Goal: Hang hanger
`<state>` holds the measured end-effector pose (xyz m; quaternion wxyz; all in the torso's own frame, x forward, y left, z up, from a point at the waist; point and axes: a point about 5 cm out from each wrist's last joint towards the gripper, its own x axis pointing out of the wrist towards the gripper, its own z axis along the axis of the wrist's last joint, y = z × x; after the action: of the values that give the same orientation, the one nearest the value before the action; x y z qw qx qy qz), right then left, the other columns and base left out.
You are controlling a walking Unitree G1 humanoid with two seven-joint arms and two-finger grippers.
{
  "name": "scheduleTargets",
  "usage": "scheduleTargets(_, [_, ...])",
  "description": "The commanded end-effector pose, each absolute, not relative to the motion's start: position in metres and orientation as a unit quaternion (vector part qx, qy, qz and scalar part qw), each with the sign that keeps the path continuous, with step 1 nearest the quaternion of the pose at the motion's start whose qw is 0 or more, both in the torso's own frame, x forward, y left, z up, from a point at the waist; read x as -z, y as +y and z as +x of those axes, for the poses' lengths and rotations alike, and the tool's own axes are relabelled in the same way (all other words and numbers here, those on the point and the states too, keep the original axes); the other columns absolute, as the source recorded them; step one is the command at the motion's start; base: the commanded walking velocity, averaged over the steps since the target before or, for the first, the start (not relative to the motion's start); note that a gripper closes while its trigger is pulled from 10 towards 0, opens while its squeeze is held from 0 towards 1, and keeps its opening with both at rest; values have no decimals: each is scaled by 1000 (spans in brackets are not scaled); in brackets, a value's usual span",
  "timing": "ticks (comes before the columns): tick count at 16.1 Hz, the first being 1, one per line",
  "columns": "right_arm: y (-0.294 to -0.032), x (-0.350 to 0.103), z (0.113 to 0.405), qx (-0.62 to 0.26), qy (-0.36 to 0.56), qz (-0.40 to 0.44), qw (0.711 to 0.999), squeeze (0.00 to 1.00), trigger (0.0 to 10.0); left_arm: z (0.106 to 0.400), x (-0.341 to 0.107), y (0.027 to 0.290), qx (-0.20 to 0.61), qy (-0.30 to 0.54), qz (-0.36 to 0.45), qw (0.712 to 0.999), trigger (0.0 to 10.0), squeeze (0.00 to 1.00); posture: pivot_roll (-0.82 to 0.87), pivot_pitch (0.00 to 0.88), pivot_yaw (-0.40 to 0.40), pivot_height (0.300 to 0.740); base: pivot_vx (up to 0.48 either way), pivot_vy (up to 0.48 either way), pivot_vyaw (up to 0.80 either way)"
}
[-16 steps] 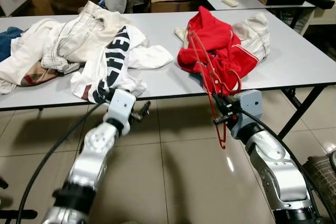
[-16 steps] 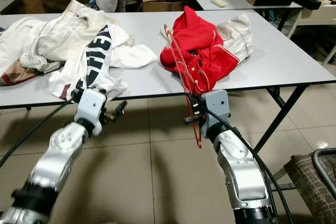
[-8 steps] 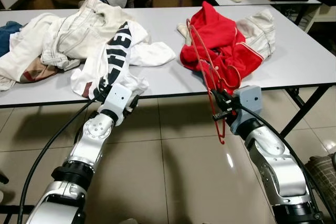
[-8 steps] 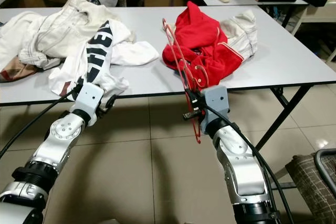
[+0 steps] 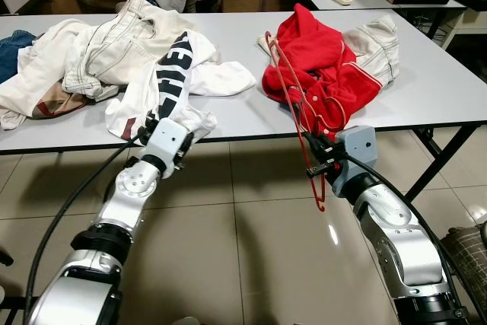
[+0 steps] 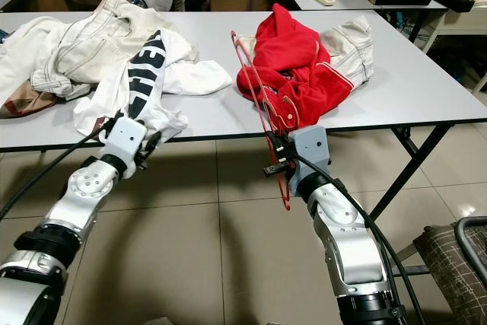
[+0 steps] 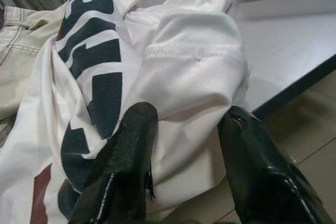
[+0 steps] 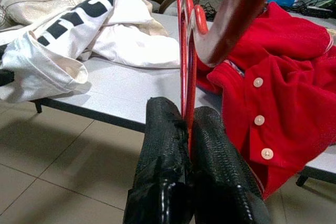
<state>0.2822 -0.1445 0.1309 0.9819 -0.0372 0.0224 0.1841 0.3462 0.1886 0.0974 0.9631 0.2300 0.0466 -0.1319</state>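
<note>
We see the red hanger [image 5: 298, 104] clamped between the closed fingers of our right pincer [image 5: 314, 160], held in front of the table [image 5: 426, 74] edge. Its long axis runs steeply, tilted: the upper end leans over the red jacket [image 5: 323, 66] on the table, the lower end points down toward the tiled floor [image 5: 243, 241]. Our left pincer [image 7: 184, 145] stands with fingers apart at the table's near edge, just at the white printed shirt [image 5: 171, 85]. Compared with a second ago, our left arm has moved forward to that shirt; the hanger sits much as before. Cream garments [image 5: 91, 51] lie piled beyond.
</note>
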Motion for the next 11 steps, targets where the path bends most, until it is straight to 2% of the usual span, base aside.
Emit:
scheduleTargets(1, [-145, -133, 282, -183, 14, -42, 982, 0, 10000, 349, -101, 191, 135, 45, 238, 961, 0, 0, -48, 5, -7, 740, 0, 0, 0])
scheduleTargets(11, [-148, -134, 282, -168, 8, -41, 985, 0, 10000, 355, -102, 200, 156, 63, 244, 955, 0, 0, -61, 4, 26, 740, 0, 0, 0])
